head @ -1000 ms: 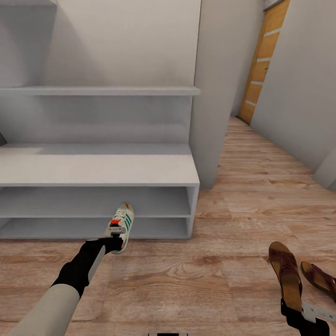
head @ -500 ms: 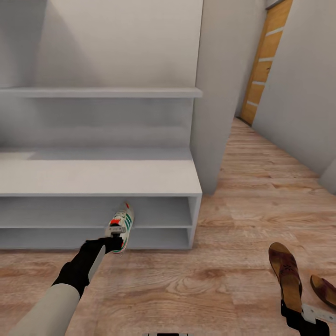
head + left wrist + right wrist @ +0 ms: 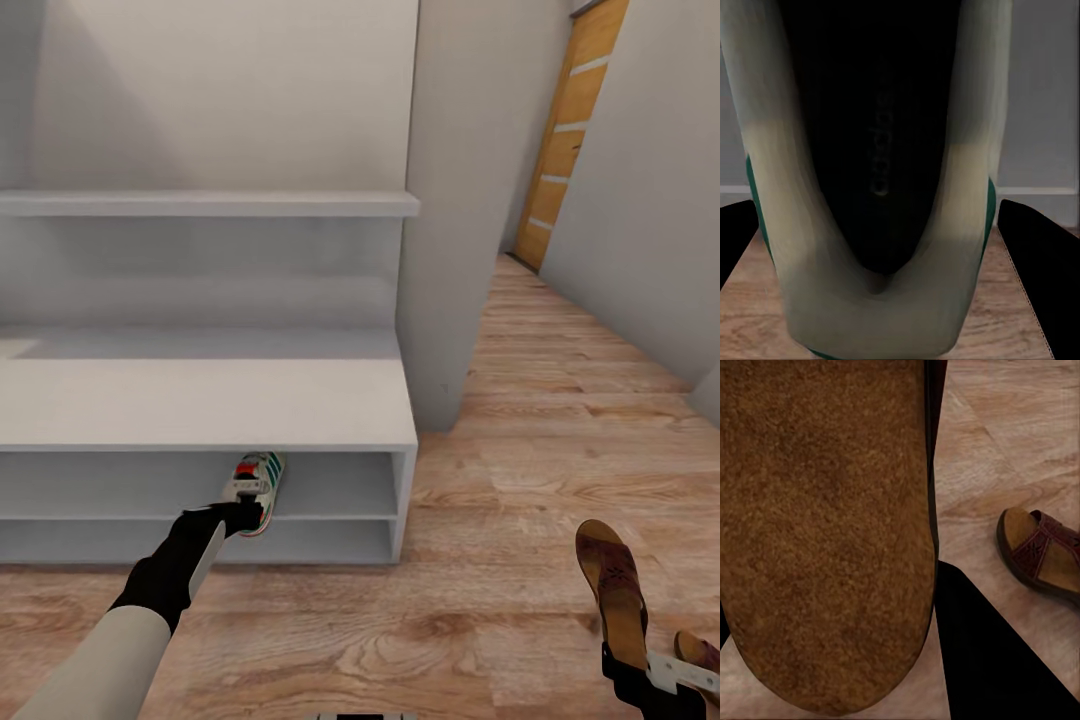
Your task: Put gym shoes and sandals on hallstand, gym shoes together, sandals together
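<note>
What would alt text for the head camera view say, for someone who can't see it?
The left gripper holds a gym shoe by its heel, toe pointing into an open slot of the light-grey hallstand. At lower right, the right gripper holds a sandal above the wood floor, with the second sandal lying beside it.

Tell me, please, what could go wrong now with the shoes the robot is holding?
The gym shoe is gripped only at its heel, toe in the upper slot of the hallstand; it might catch the bench top's edge. The right gripper holds one sandal by its end, so it may tip out. The second sandal lies close beside it.
</note>
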Motion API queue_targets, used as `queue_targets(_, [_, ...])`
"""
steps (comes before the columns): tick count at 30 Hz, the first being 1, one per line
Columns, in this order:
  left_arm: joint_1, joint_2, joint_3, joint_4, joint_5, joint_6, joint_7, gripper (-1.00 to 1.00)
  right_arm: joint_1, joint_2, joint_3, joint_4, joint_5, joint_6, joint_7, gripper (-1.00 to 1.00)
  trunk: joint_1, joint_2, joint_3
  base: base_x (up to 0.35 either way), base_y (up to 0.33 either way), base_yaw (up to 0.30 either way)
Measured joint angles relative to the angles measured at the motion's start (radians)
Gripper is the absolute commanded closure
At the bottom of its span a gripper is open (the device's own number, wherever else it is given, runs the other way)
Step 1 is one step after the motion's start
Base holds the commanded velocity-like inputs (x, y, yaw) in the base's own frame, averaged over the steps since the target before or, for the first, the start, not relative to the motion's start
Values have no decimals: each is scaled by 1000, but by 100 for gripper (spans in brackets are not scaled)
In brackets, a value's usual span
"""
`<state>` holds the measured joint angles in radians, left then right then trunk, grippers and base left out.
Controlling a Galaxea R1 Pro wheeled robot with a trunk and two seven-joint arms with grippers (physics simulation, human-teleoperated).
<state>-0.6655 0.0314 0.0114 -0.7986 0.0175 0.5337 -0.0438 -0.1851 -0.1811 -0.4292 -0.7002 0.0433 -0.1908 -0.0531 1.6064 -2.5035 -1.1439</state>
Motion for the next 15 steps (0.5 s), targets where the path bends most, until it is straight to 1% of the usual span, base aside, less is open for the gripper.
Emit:
queue_targets(8, [1, 1, 0, -3, 1, -1, 0, 100, 0, 0, 0, 0, 0, 0, 0, 100, 0, 0, 0, 28, -18, 0])
queue_targets(15, [1, 1, 1, -10, 2, -2, -1, 100, 0, 0, 0, 0, 0, 0, 0, 100, 0, 0, 0, 178, -145, 0])
